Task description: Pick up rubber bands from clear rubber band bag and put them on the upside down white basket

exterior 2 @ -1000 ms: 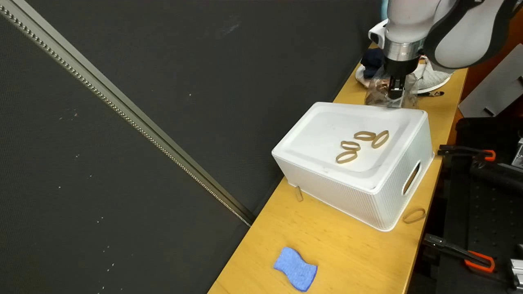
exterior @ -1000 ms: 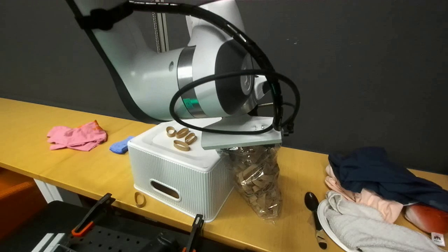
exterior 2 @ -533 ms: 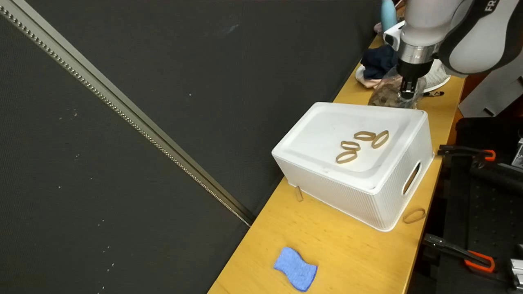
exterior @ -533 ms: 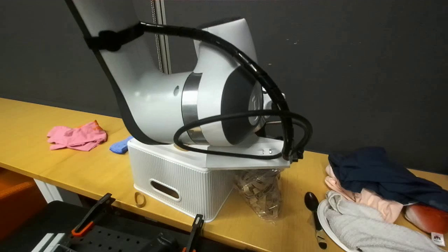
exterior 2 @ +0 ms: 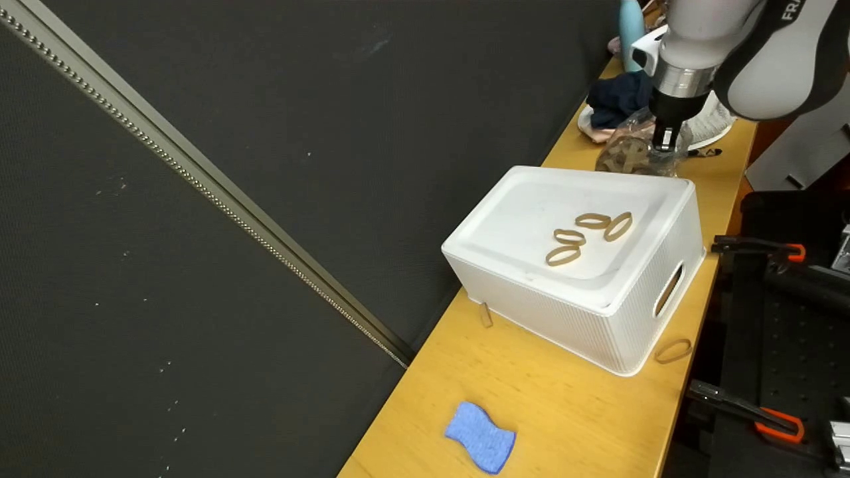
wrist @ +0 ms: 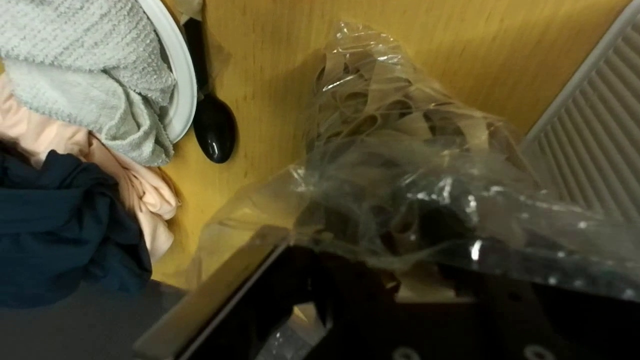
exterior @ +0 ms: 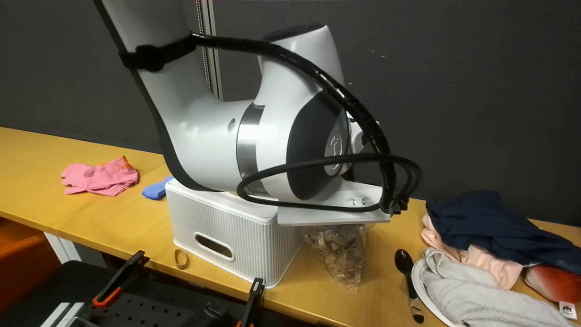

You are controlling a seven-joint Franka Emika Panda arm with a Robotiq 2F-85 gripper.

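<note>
The clear rubber band bag (exterior: 340,259) stands on the table against the upside down white basket (exterior 2: 518,212), packed with tan rubber bands (wrist: 357,102). My gripper (exterior 2: 665,138) points down into the bag's mouth. In the wrist view the gripper (wrist: 387,227) is dark and partly veiled by clear film (wrist: 350,170), with band pieces close around its tips. The jaws are partly open and closing; whether they hold a band is hidden. Several rubber bands (exterior 2: 563,255) lie on the basket's top in an exterior view. Two more, one loose band (exterior 2: 673,350) and another band (exterior 2: 486,315), rest on the table beside it.
Beyond the bag lie a black spoon (wrist: 215,127) and a white plate (wrist: 182,82) with a grey towel (wrist: 85,45). Dark blue cloth (exterior: 494,222) is behind them. A blue sponge (exterior 2: 480,437) and pink cloth (exterior: 100,176) sit on the basket's other side. Clamps (exterior: 119,279) line the front edge.
The arm has come down and shifted away from the basket, deeper over the bag, which looks squashed lower. The bands on the basket have not moved.
</note>
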